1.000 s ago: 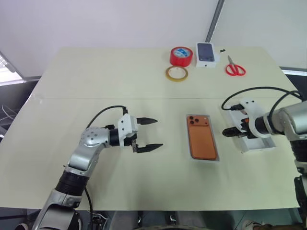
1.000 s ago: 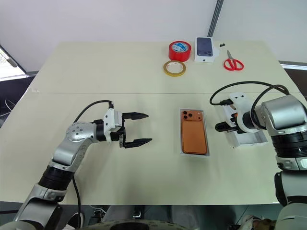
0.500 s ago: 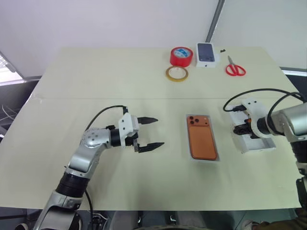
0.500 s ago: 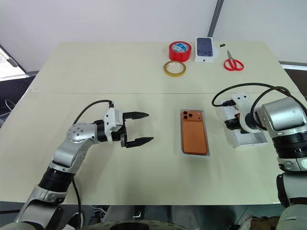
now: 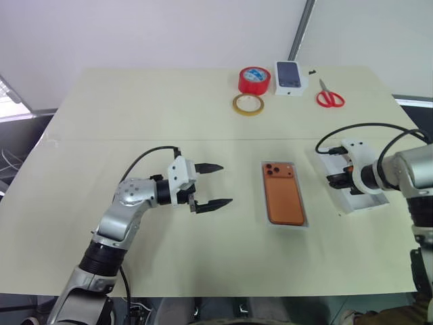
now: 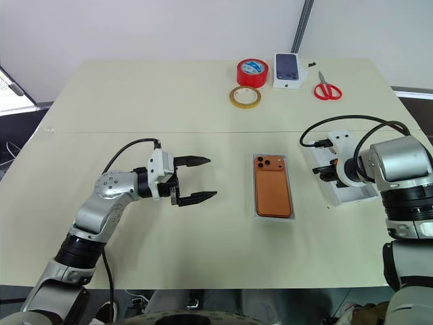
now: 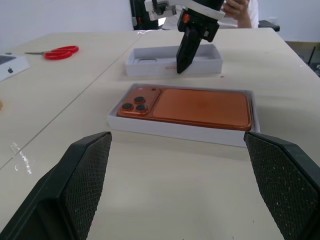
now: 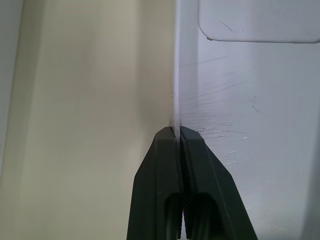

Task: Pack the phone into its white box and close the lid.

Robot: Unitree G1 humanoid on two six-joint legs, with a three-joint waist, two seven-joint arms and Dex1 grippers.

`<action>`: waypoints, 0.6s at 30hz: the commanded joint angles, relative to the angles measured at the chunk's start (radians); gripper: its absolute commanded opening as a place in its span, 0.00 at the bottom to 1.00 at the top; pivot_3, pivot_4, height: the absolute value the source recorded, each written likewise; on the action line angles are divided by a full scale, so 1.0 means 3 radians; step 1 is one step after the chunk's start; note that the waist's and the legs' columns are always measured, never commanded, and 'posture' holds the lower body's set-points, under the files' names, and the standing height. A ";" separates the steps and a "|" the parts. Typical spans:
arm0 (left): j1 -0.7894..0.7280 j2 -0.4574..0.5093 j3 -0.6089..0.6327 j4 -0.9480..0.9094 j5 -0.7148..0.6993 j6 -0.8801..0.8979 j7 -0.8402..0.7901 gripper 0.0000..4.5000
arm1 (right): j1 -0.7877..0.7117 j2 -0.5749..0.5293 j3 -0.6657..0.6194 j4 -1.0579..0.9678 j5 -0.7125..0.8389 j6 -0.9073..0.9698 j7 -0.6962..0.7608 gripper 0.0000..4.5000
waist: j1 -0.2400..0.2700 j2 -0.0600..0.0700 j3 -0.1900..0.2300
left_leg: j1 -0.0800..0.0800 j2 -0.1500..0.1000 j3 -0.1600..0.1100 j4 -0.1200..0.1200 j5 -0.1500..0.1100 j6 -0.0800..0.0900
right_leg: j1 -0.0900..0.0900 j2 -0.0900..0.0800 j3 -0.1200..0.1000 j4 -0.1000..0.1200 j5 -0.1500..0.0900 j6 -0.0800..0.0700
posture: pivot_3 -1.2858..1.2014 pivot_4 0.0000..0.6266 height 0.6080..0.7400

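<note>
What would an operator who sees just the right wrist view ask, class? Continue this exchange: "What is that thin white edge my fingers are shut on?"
Observer: A wall of the lid, the one facing the phone. The right gripper pinches it, reaching down.
Operator: Is the phone packed?
Observer: Yes, it lies back up in the white box, beside the lid.
Operator: And the other arm?
Observer: The left gripper hovers open on the box's left side, pointing at it.

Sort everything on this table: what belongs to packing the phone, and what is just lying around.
For the job:
- phone, already lying in the white box
- lid, its wall pinched by the right gripper

Lying about:
- red tape roll
- yellow tape ring
- red scissors
- small printed phone box
</note>
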 commanded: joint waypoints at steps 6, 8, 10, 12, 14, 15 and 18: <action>-0.0163 -0.0009 0.0098 0.0059 -0.0107 0.0025 0.0022 1.00 | -0.0497 0.0440 -0.0765 0.0216 -0.0067 -0.0397 -0.0335 0.01 | -0.0043 0.0002 0.0000 | -0.0013 0.0000 0.0001 -0.0001 0.0002 -0.0003 | -0.0015 0.0001 0.0000 0.0005 0.0000 0.0000 | 0.52 0.24 1.00; -0.0190 -0.0012 0.0107 0.0088 -0.0124 0.0038 0.0029 1.00 | -0.0561 0.0592 -0.1021 0.0239 -0.0055 -0.0465 -0.0447 0.01 | -0.0046 0.0002 0.0000 | -0.0018 0.0000 0.0001 -0.0001 0.0004 -0.0006 | -0.0019 0.0001 0.0000 0.0005 0.0000 0.0001 | 0.52 0.24 1.00; -0.0210 -0.0012 0.0106 0.0111 -0.0133 0.0042 0.0034 1.00 | -0.0619 0.0785 -0.1282 0.0163 0.0018 -0.0508 -0.0536 0.01 | -0.0046 0.0002 0.0000 | -0.0020 0.0000 0.0001 -0.0001 0.0009 -0.0015 | -0.0020 0.0001 0.0000 0.0005 0.0000 0.0001 | 0.52 0.24 1.00; -0.0222 -0.0017 0.0104 0.0120 -0.0133 0.0044 0.0041 1.00 | -0.0726 0.1112 -0.1682 -0.0024 0.0184 -0.0379 -0.0613 0.01 | -0.0049 0.0002 0.0000 | -0.0023 0.0000 0.0001 -0.0001 0.0010 -0.0017 | -0.0023 0.0001 0.0000 0.0006 0.0000 0.0001 | 0.52 0.24 1.00; -0.0237 -0.0038 0.0106 0.0118 -0.0148 0.0075 0.0061 1.00 | -0.0860 0.1521 -0.2194 -0.0271 0.0393 -0.0339 -0.0751 0.01 | -0.0066 0.0002 0.0000 | -0.0028 0.0000 0.0002 -0.0001 0.0010 -0.0017 | -0.0031 0.0002 0.0000 0.0010 0.0000 0.0001 | 0.52 0.24 1.00; -0.0245 -0.0045 0.0104 0.0115 -0.0146 0.0078 0.0067 1.00 | -0.0884 0.1715 -0.2410 -0.0427 0.0510 -0.0249 -0.0771 0.01 | -0.0066 0.0004 0.0000 | -0.0033 0.0000 0.0003 -0.0001 0.0011 -0.0019 | -0.0038 0.0002 0.0000 0.0014 0.0001 0.0001 | 0.52 0.24 1.00; -0.0274 -0.0070 0.0120 0.0106 -0.0168 0.0120 0.0097 1.00 | -0.0797 0.2299 -0.2873 -0.0994 0.0768 0.0104 -0.0854 0.01 | -0.0043 0.0005 -0.0001 | -0.0038 0.0000 0.0002 -0.0002 0.0016 -0.0026 | -0.0053 0.0003 0.0000 0.0031 0.0001 0.0001 | 0.52 0.24 1.00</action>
